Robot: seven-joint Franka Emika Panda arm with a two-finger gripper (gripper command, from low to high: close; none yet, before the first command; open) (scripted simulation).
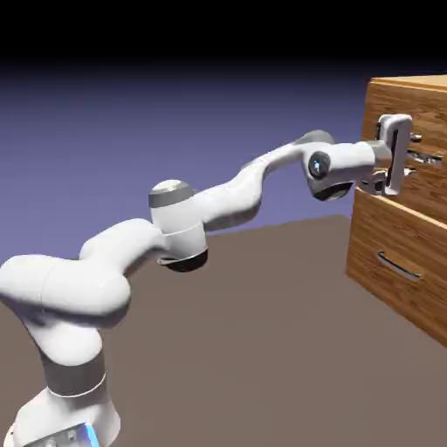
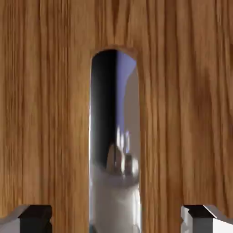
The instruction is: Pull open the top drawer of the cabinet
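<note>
The cabinet (image 1: 410, 236) stands at the exterior view's right, a brown wood-grain chest. My gripper (image 1: 417, 155) is pressed up to the top drawer (image 1: 432, 109), with its fingers reaching around the silver handle (image 1: 429, 158). In the hand view the top drawer's wood (image 2: 45, 113) fills the picture. The handle (image 2: 114, 136) runs up the middle as a shiny bar. My gripper (image 2: 116, 217) is open, its fingertips (image 2: 34, 216) wide apart on either side of the bar and not touching it. From these views I cannot judge whether the drawer stands out from the cabinet.
Below the top drawer is a like panel (image 1: 393, 288) with its own slim handle (image 1: 397, 266). The brown table (image 1: 262, 349) stretches under my arm (image 1: 218, 201), which spans from the lower left to the cabinet.
</note>
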